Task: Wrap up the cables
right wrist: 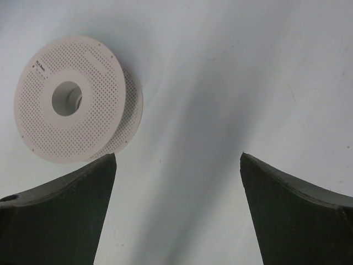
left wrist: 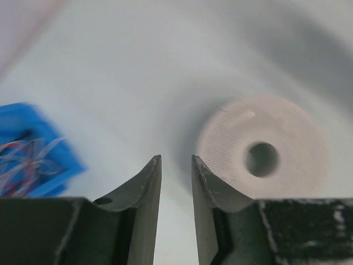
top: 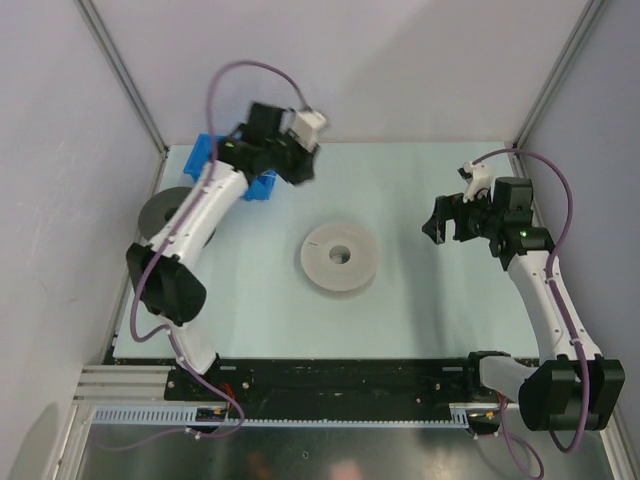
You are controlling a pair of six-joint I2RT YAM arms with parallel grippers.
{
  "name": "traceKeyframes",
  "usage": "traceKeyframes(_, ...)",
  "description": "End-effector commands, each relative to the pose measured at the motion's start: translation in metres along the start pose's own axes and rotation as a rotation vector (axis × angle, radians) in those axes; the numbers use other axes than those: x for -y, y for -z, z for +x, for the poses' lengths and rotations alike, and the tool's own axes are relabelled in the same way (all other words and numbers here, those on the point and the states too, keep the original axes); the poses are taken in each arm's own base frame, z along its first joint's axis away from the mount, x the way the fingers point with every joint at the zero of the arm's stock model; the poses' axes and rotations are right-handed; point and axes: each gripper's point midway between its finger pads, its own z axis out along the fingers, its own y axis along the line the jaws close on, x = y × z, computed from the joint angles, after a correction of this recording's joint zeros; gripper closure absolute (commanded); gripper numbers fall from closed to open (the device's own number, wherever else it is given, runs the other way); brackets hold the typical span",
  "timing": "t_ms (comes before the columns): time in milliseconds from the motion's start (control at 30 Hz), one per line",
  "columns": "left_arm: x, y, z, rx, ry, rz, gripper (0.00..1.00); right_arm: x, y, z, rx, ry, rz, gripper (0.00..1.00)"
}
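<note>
Fetching stage: left end effector (left wrist: 176, 161) narrow, right end effector (right wrist: 177, 159) wide, both empty. Next, probably pick one of the cables (left wrist: 19, 165) from the blue bin (left wrist: 27, 116).

The spool (right wrist: 69, 99) looks like matt off-white plastic, face peppered with tiny holes. The counter (top: 420, 310) under it is smooth, pale, matt. The bin (left wrist: 33, 154) left of the spool: blue plastic. The left hand (left wrist: 176, 161) is dark, matt, scuffed.
</note>
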Motion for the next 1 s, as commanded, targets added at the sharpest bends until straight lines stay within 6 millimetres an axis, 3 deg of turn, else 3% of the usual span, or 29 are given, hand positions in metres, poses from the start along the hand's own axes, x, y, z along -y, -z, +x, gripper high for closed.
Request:
traceKeyframes(0,-0.092,0.050,-0.025,0.134,0.181,-0.196,0.68,-0.006,-0.006,-0.031,0.082,0.013,-0.033,0.01)
traceKeyframes(167,-0.173,0.046,0.000,0.097,0.270,-0.357,0.73,-0.011,-0.014,-0.034,0.077,0.033,-0.043,0.01)
traceKeyframes(367,-0.220,0.022,0.033,0.012,0.300,-0.452,0.77,-0.014,-0.018,-0.031,0.060,0.042,-0.045,0.01)
traceKeyframes(533,-0.240,-0.002,0.065,-0.064,0.312,-0.475,0.78,-0.015,-0.018,-0.029,0.053,0.044,-0.048,0.01)
traceKeyframes(767,-0.252,-0.022,0.098,-0.159,0.275,-0.493,0.78,-0.016,-0.018,-0.028,0.048,0.044,-0.050,0.01)
traceKeyframes(967,-0.241,-0.027,0.133,-0.264,0.231,-0.461,0.81,-0.018,-0.021,-0.030,0.055,0.052,-0.060,0.01)
